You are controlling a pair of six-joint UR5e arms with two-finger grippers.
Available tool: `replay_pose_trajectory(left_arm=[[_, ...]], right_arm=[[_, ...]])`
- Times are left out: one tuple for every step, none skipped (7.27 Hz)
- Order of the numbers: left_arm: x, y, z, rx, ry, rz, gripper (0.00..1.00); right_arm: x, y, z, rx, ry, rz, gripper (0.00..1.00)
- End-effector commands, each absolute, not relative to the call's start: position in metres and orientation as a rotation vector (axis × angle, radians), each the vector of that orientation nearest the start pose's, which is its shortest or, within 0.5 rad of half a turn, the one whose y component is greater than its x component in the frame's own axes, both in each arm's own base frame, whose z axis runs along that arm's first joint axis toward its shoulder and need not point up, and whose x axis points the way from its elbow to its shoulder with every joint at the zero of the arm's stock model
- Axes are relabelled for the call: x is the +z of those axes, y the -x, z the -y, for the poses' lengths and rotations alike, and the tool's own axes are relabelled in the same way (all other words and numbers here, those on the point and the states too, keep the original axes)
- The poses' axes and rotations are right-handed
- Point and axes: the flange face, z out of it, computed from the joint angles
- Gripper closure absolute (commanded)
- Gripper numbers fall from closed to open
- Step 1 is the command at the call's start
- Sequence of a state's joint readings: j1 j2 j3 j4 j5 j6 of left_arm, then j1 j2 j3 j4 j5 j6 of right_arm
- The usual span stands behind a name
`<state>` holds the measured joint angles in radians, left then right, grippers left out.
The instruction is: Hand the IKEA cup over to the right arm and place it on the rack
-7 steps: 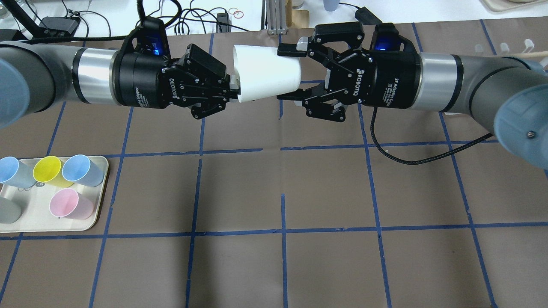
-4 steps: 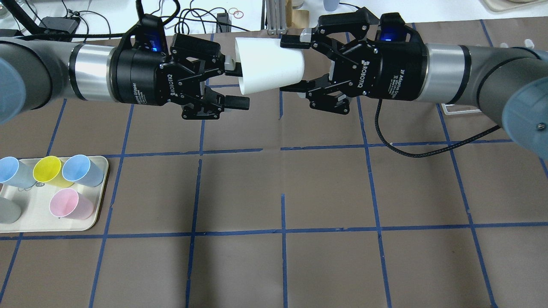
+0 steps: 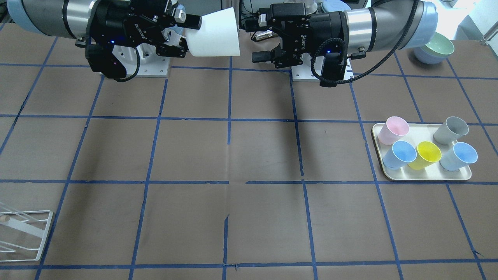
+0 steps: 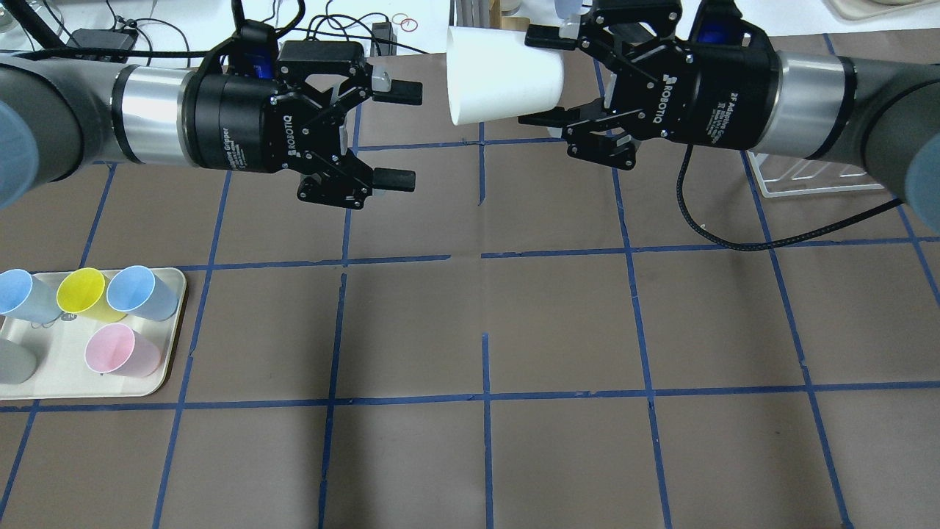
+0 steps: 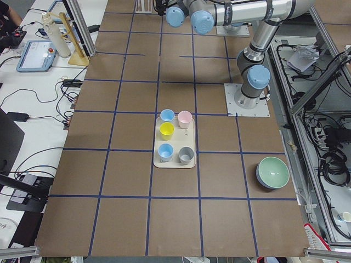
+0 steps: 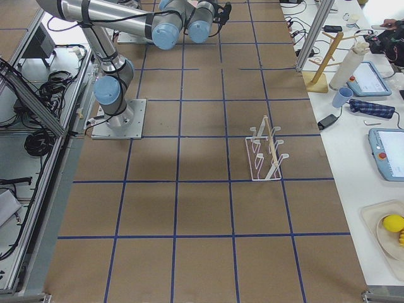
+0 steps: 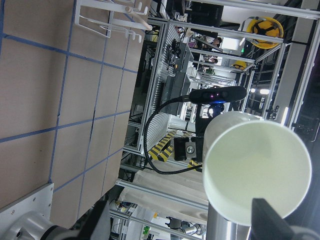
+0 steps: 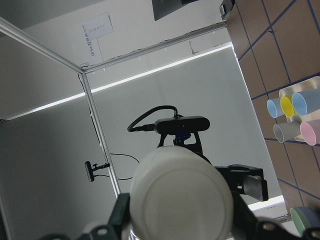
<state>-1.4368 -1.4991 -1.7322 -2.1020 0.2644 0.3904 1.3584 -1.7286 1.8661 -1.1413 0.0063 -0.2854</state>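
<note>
The pale cream IKEA cup (image 4: 503, 81) lies sideways in the air, mouth toward my left arm. My right gripper (image 4: 542, 77) is shut on its narrow base end. In the front-facing view the cup (image 3: 216, 33) sits in the right gripper (image 3: 186, 37) at upper left. My left gripper (image 4: 400, 134) is open and empty, a short gap left of the cup; it also shows in the front-facing view (image 3: 255, 41). The left wrist view looks into the cup's mouth (image 7: 257, 170). The right wrist view shows its base (image 8: 180, 195). The white wire rack (image 4: 808, 173) stands on the table under the right arm.
A cream tray (image 4: 175, 323) at the left holds several coloured cups, among them a yellow one (image 4: 82, 290) and a grey one (image 3: 451, 130). Stacked bowls (image 3: 433, 48) sit behind the left arm. The rack also shows in the exterior right view (image 6: 266, 151).
My left gripper opened and let go of the cup's rim, then drew back left. My right gripper shut on the cup's base and carried it right and toward the far edge.
</note>
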Motion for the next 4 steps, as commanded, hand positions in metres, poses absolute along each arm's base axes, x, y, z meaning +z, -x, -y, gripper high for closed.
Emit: replay_pose_trajectory(left_arm=[[0.471, 0.165, 0.458, -0.216, -0.198, 1.949, 0.0], [0.472, 0.162, 0.467, -0.186, -0.219, 2.032, 0.0], [0.462, 0.154, 0.472, -0.177, -0.219, 2.167, 0.0], [0.466, 0.148, 0.474, -0.119, -0.202, 2.287, 0.0]], right_arm=[[0.475, -0.092, 0.457, -0.018, -0.444, -1.572, 1.0], [0.477, -0.064, 0.459, -0.032, -0.458, -1.67, 1.0], [0.482, -0.041, 0.459, -0.041, -0.467, -1.769, 1.0], [0.479, -0.022, 0.455, -0.02, -0.47, -1.897, 1.0]])
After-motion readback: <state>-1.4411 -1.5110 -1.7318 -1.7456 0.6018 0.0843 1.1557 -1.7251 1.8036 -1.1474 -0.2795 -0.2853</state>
